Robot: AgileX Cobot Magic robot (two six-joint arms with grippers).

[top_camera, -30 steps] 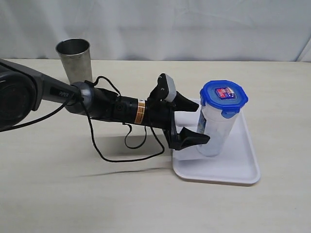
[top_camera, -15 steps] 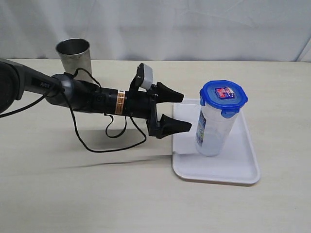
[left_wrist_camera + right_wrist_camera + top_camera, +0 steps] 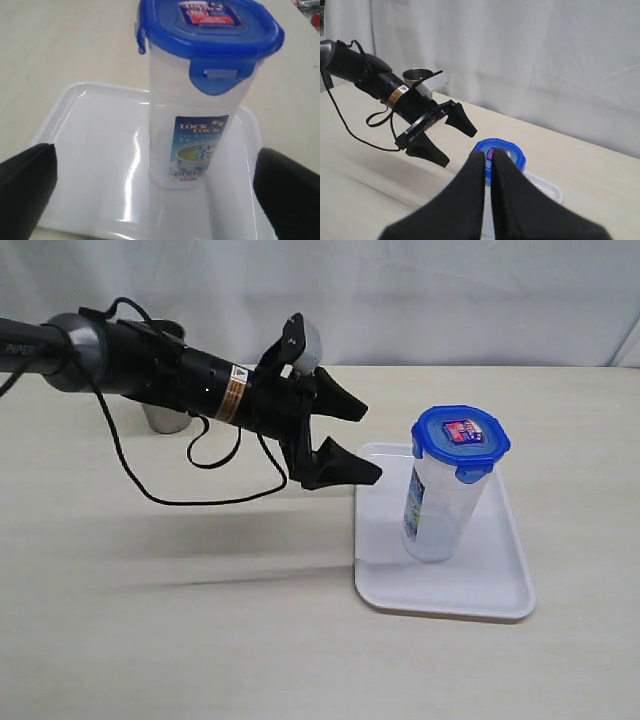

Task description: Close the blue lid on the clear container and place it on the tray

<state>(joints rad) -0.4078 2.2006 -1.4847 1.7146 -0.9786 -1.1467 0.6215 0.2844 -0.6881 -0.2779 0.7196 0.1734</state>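
Left wrist view: "LOCK LOCK" label [image 3: 199,147], "600", on the clear container [image 3: 200,95]

A grey steel cup [image 3: 166,421] stands upright on the pale, wood-toned surface [image 3: 200,640], close to its far edge. In the exterior view only the cup's lower part shows clearly; the rest is hidden. From the right wrist view its round open rim is plain, with a dull metal sheen. The surface is matte with a faint grain, and soft grey shadows lie across its left half. Behind it hangs a white curtain [image 3: 450,300] in loose vertical folds, closing off the whole background.
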